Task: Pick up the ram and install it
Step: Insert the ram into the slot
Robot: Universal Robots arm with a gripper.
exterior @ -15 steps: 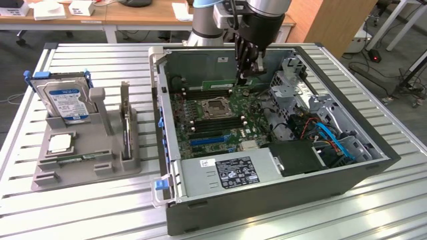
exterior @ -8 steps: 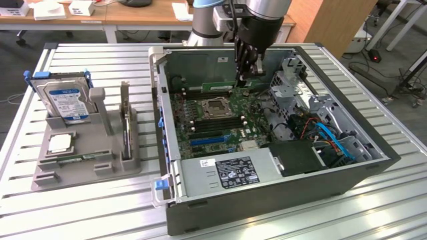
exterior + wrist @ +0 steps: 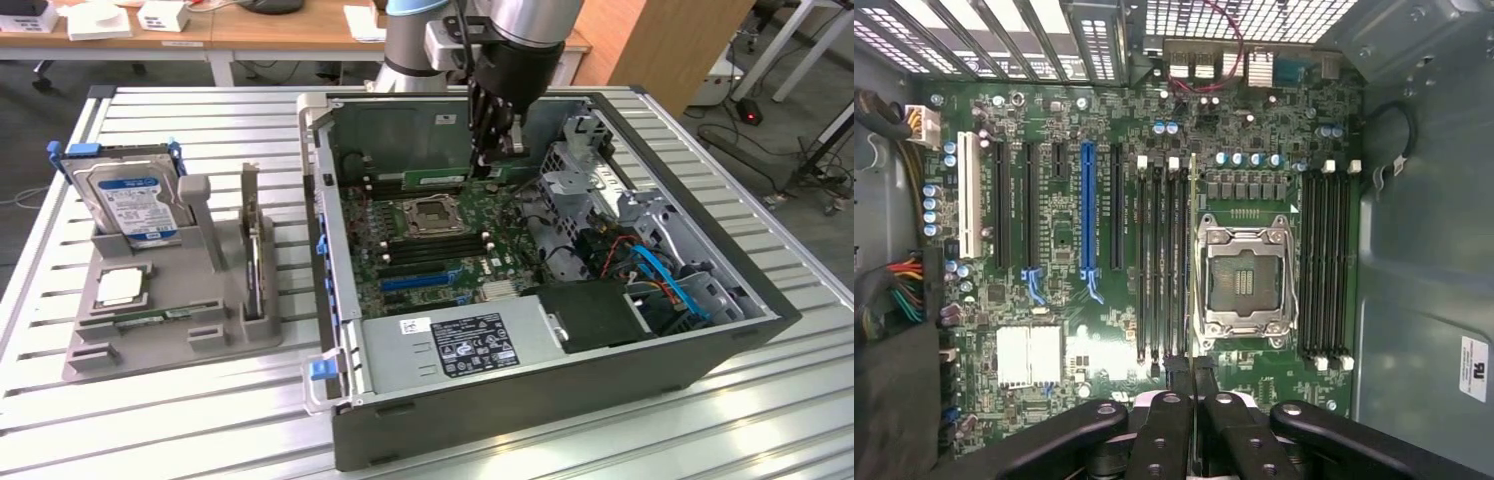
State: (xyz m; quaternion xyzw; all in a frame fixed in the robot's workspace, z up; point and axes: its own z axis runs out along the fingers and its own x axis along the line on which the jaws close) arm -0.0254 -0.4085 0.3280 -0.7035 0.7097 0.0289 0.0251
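Exterior view's left: grey holder (image 3: 174,320) on the table (image 3: 174,110) carries a hard drive (image 3: 127,205) and a bracketed card (image 3: 250,240). Right of it sits the open computer case (image 3: 534,400) — the end effector (image 3: 487,160) is down inside, pinched narrow on the ram (image 3: 435,179), which stands on edge over the memory slots beside the processor socket (image 3: 1242,275). Step in hand looks like install, stick at the slot; can't tell if seated. Next move calls for a straight push down, stick in line with the slot — tilt would likely jam it.
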